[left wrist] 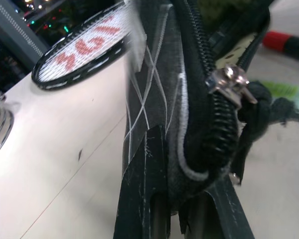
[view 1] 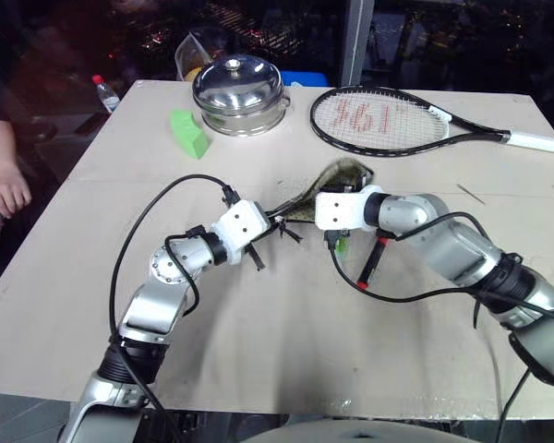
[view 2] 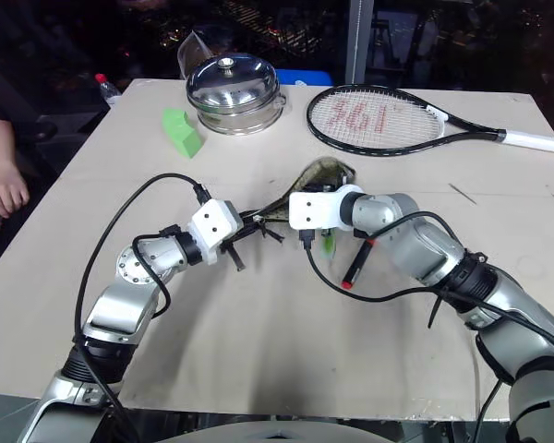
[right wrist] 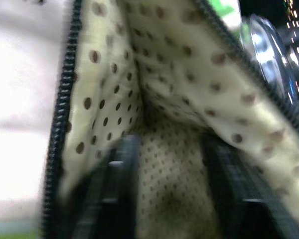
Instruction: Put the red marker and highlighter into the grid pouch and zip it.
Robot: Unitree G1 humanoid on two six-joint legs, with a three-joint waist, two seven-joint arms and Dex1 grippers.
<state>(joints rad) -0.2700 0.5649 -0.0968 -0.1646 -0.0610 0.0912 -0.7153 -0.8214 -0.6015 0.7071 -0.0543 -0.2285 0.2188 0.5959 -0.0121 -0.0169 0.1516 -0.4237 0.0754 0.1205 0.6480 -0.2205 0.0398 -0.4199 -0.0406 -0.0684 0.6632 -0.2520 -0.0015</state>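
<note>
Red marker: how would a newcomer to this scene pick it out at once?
Start at the tennis racket at the table's far side and come toward the robot to its right forearm. The red marker lies on the table just beneath it: a slim black barrel with red ends, unlike the pale green highlighter alongside.

A pale table [view 1: 286, 351] is being lit brightly from above, while the night outside the windows beyond its far edge is dark, dotted with small lights.

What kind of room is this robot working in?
Probably a lab or demo space, not a home: a plain tabletop strewn with unrelated props, a tennis racket, a steel pot, a green wedge block, and dark surroundings.
</note>
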